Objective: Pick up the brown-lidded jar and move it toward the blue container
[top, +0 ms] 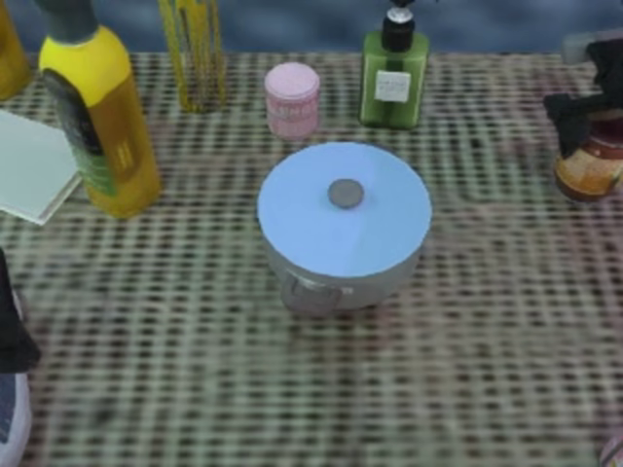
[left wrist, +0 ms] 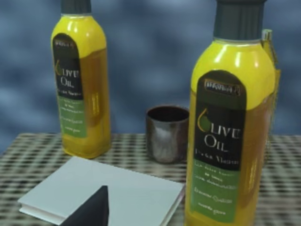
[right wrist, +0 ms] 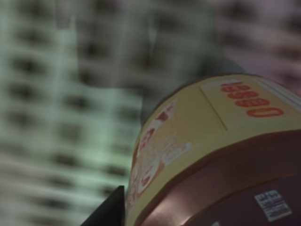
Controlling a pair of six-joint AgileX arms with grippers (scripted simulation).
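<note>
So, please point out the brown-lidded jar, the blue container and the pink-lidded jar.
brown-lidded jar (top: 587,173): top view, amber body.
blue container (top: 311,219): top view, pale-blue lid.
pink-lidded jar (top: 292,83): top view, pink lid.

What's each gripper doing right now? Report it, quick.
Left gripper: parked at the table's left edge, fingers cannot be told.
Right gripper: closed on the brown-lidded jar.

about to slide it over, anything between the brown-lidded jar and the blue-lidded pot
Nothing visible. The amber brown-lidded jar, under the right gripper at the table's right edge, has bare woven mat between it and the grey pale-blue-lidded pot. The green pump bottle stands further back.
</note>
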